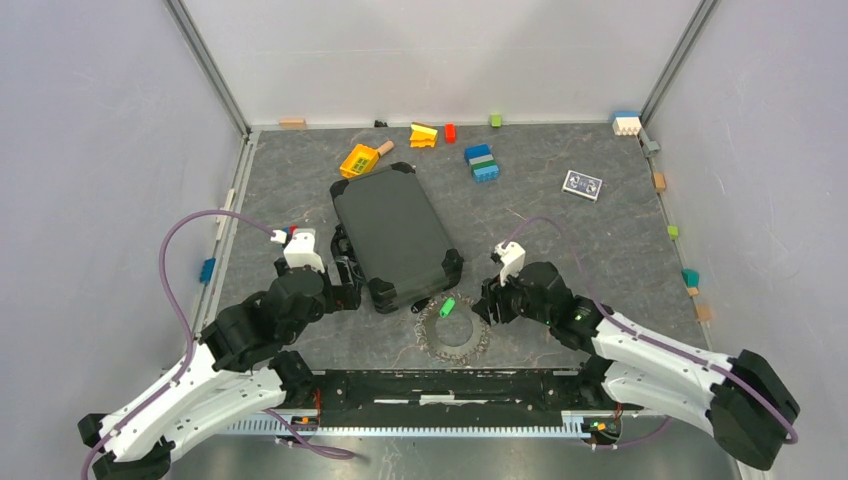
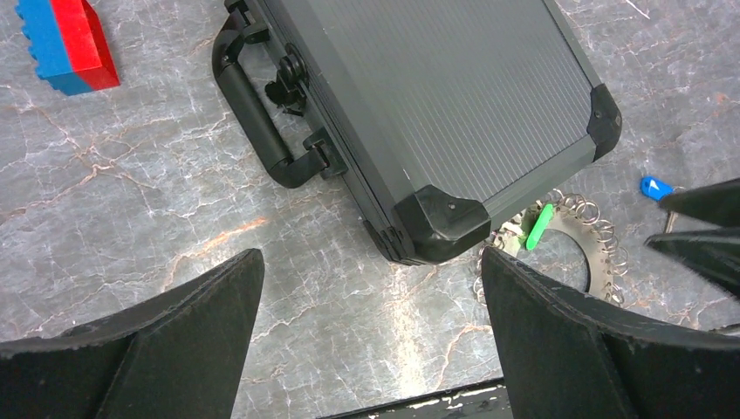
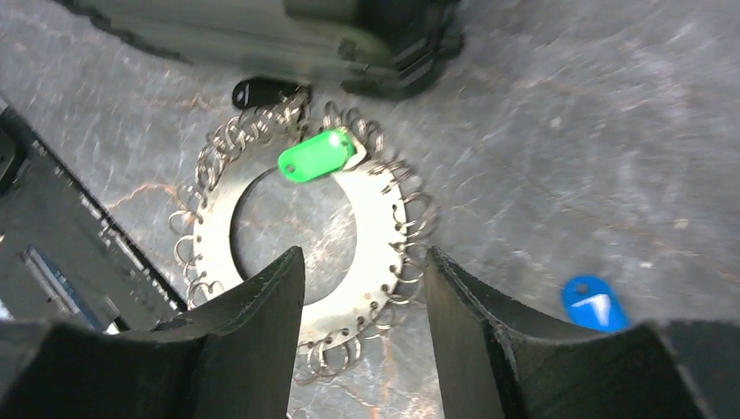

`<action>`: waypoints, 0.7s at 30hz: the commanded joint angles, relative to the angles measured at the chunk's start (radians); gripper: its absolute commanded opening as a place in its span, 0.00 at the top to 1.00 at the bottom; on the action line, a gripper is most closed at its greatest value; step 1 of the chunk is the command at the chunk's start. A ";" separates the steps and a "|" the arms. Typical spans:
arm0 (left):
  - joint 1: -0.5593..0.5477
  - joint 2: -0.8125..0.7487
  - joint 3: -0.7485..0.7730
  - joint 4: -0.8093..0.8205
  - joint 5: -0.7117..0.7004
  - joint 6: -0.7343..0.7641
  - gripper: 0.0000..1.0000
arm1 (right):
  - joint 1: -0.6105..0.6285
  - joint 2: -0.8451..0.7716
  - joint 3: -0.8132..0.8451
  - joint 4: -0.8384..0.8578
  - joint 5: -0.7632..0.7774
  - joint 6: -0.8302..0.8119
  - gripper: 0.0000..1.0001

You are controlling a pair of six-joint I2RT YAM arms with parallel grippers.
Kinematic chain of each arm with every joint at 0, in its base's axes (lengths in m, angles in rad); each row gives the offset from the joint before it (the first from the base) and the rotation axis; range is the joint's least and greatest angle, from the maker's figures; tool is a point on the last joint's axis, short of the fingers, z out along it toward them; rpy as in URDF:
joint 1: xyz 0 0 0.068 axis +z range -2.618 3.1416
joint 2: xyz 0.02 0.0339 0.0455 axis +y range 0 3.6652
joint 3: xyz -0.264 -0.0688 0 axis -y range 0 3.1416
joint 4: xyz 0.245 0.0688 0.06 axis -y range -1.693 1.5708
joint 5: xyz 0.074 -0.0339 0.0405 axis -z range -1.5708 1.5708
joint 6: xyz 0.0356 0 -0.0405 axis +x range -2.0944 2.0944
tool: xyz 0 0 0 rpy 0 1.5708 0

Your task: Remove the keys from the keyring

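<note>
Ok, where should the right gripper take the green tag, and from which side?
Pinch the green tag across its narrow width near the free rounded end, the right gripper coming straight down. It lies on the keyring, its other end clipped toward the rim, so a sideways approach would likely hit the rings.

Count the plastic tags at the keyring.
3: a green tag on the keyring's upper part; a black tag beside it, by the case corner; a blue tag lying apart on the table. Others may hide under the case.
</note>
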 commanded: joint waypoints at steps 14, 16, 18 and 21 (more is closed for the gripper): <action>0.004 -0.040 0.020 0.003 -0.031 -0.005 0.00 | 0.154 0.331 -0.015 0.460 0.063 0.357 0.45; 0.004 -0.055 0.018 0.003 -0.037 0.002 0.00 | 0.164 0.347 -0.018 0.448 0.136 0.410 0.43; 0.004 -0.069 0.016 0.005 -0.036 0.004 0.00 | 0.164 0.363 -0.020 0.448 0.170 0.445 0.42; 0.004 -0.084 0.012 0.015 -0.031 0.013 0.00 | 0.164 0.391 -0.019 0.475 0.190 0.476 0.40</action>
